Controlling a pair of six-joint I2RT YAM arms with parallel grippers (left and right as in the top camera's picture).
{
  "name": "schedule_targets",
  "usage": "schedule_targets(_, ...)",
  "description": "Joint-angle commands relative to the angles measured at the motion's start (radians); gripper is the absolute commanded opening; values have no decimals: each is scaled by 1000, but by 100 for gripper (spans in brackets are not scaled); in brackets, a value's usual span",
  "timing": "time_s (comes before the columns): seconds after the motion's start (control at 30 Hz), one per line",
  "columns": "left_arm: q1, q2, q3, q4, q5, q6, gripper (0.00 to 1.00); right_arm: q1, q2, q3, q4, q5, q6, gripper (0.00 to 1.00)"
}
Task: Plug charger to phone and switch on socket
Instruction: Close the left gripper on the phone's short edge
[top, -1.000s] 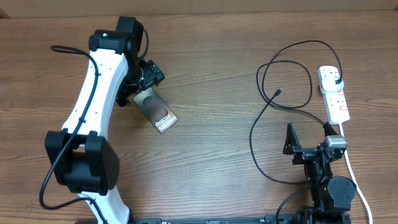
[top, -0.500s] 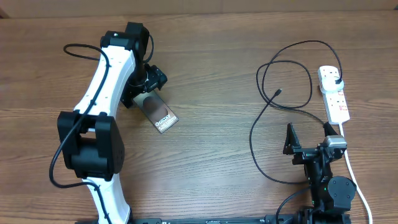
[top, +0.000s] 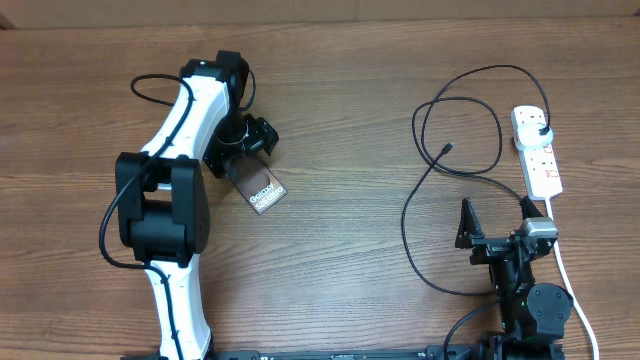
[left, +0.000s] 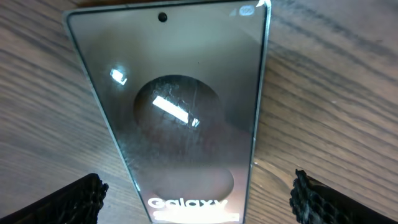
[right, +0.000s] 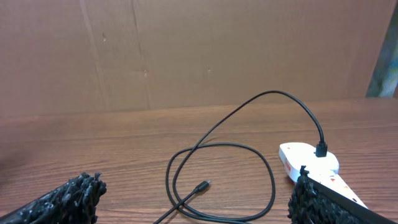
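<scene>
Counter (top: 330, 80): all task items are laid flat on it.

L arm (top: 175, 150): step in hand is judged to be the phone grab, so nothing is plugged or switched yet. The arm is stretched fwd from the base. Its elbow is folded back on the near-left side of the phone (top: 258, 185), and the wrist is pitched down over the phone's far end.

L pincer (left: 199, 202): it's spread wide and straddles the phone's width. A gap is seen on both sides and nothing is held. Next move, judged: lower, then close across the phone edges while keeping square to its diagonal lie.

R pincer (top: 496, 218): it's parked far right of the phone, near the base. It's spread wide and empty, with fingers pointed away from the base.

Charger (top: 405, 220): it's looped on the counter well right of the phone. Its black plug (right: 321, 149) is seated in the socket (top: 537, 150), which lies at the far right, furthest from the phone. Red switch state is too small to tell.

Connector tip (top: 447, 148): it lies loose inside the loop, well apart from the phone. It'll need a pinch close behind the tip, then lining up with the phone port.
</scene>
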Motion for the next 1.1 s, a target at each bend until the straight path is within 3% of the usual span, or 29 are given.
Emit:
schedule_targets(0.0,-3,30,20,-4,21,26,100,4,-11,-11,5,-5,-5,100)
schedule_targets(0.6,-3,44,-12,-6,-61,-5,100,4,-11,-10,5,-5,-5,100)
schedule_targets(1.07,-3,44,-165,110,-56,-28,100,4,-11,-11,5,-5,-5,100)
